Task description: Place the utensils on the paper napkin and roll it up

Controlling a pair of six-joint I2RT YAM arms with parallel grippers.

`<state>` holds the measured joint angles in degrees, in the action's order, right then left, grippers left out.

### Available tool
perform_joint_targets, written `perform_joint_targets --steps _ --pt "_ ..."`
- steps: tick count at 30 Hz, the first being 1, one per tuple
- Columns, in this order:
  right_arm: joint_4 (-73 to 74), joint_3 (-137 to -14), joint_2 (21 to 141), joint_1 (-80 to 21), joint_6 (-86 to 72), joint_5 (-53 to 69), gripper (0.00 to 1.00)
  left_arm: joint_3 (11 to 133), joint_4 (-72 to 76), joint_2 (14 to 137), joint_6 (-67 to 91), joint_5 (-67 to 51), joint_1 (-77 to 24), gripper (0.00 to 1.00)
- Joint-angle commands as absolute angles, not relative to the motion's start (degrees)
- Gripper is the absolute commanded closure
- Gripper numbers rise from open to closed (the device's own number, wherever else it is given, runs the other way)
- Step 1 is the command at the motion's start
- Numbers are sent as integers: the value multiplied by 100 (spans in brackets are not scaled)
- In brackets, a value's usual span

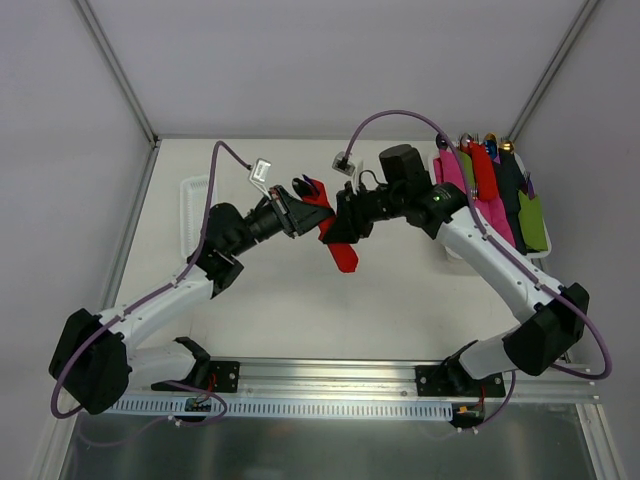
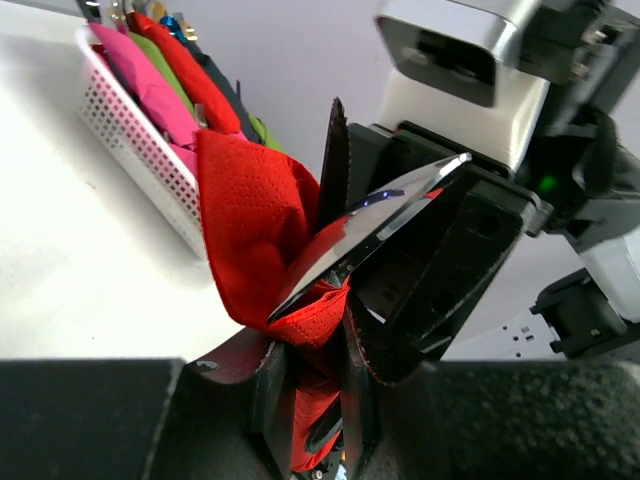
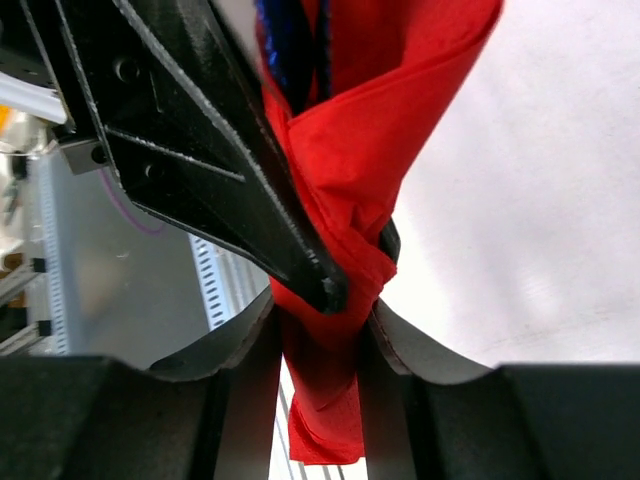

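Note:
The red paper napkin (image 1: 343, 256) hangs in the air over the middle of the table, wrapped into a loose bundle. My left gripper (image 1: 305, 195) is shut on its upper part, and my right gripper (image 1: 338, 228) meets it from the right. In the left wrist view the napkin (image 2: 250, 210) sits between my left gripper's jaws (image 2: 315, 350), and a shiny dark utensil (image 2: 380, 220) pokes out of the folds. In the right wrist view my right gripper (image 3: 320, 340) presses on the twisted napkin (image 3: 350, 150), whose tail hangs below. A left finger (image 3: 200, 130) crosses in front.
A white perforated basket (image 1: 452, 250) at the back right holds pink, red, green and dark rolled bundles; it also shows in the left wrist view (image 2: 130, 130). A white ribbed tray (image 1: 195, 200) lies at the left, behind the left arm.

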<state>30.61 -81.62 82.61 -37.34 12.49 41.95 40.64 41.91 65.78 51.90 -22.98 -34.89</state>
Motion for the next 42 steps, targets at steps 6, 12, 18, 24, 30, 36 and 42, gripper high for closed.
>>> perform_joint_targets --steps 6,12,18,24,30,36,42 --pt "2795 -8156 8420 -3358 817 5808 62 4201 5651 6802 5554 -2847 -3533 100" --pt "2760 -8051 8385 -3217 765 6195 66 4201 5923 6961 5704 -2979 -3533 100" --pt "2760 -7919 8393 -3085 712 6512 73 4271 6020 7075 5801 -3067 -3507 100" --pt "2777 -7866 8385 -2944 650 6679 82 4315 6223 7260 6020 -3190 -3463 100" --pt "2786 -7787 8341 -2857 650 6601 100 4412 6197 7330 6056 -3287 -3445 97" --pt "2795 -7743 8113 -2742 773 6399 100 4509 5355 7111 5582 -3103 -3445 36" --pt "2804 -7848 7919 -2242 721 6477 100 4729 4246 6812 4896 -2901 -3445 1"
